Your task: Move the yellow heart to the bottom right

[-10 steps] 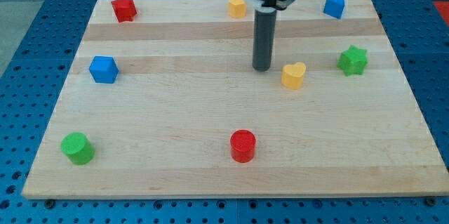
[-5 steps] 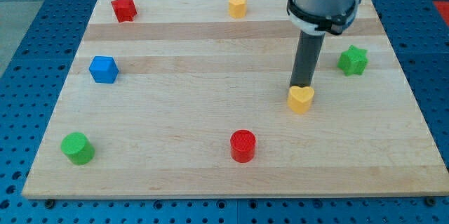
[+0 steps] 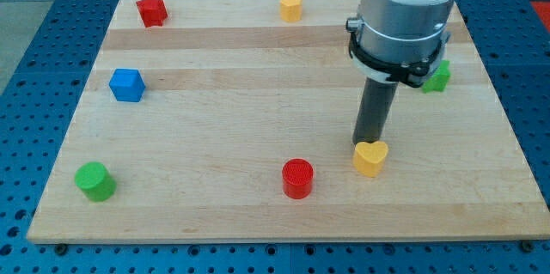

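Note:
The yellow heart [image 3: 370, 158] lies on the wooden board [image 3: 215, 128], right of centre and near the view's bottom. My tip [image 3: 369, 143] stands right against the heart's top edge, on the side toward the view's top. The rod rises from there into the large grey arm body, which hides part of the board's upper right.
A red cylinder [image 3: 298, 178] sits just left of the heart. A green cylinder [image 3: 94, 180] is at the bottom left, a blue cube [image 3: 126, 84] at the left, a red block [image 3: 152, 10] at the top left, a yellow block [image 3: 291, 5] at the top, a green star [image 3: 439, 76] partly behind the arm.
My tip came from the heart's upper left onto its top edge and pushed it toward the view's bottom. The arm body now hides the blue block at the top right.

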